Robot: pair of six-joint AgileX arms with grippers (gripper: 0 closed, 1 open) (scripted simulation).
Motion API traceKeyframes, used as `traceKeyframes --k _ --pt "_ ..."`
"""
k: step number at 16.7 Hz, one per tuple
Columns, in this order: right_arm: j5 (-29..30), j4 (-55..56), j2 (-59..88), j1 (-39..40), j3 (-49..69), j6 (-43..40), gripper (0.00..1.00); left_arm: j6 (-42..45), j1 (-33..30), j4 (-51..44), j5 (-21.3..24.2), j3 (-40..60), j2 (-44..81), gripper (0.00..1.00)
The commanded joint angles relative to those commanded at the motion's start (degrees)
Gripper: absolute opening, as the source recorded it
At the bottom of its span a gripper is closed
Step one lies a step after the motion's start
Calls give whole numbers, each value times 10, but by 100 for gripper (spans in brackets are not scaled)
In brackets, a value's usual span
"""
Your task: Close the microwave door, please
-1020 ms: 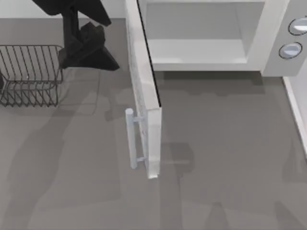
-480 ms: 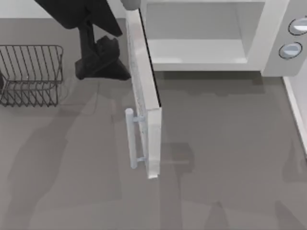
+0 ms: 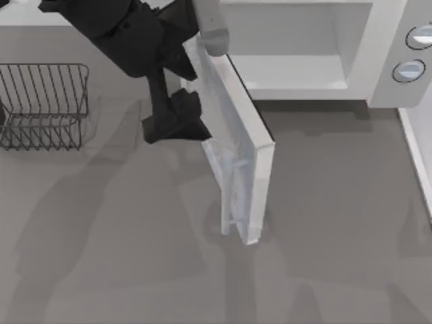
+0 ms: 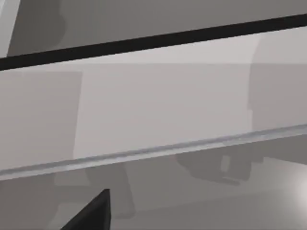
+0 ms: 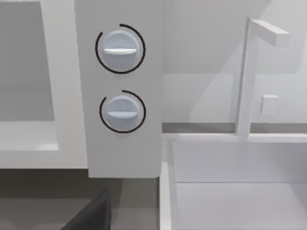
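The large flat white microwave door [image 3: 237, 152] has been swung partway shut; steady pushing by the left gripper [image 3: 177, 120], its finger state indiscernible, is advised.

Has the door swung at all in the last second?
Yes. The door has swung right, its free edge nearer the microwave, with the left claw against it.

From above you see the microwave [image 3: 297, 47]; your left wrist camera hugs its door [image 4: 158, 110], your right faces its knobs [image 5: 120, 48].
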Motion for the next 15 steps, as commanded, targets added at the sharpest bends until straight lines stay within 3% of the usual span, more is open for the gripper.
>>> traceKeyframes --k 2,15 --pt "0 0 0 0 0 0 100 0 0 0 0 0 0 100" --pt "0 0 0 0 0 0 100 0 0 0 0 0 0 2"
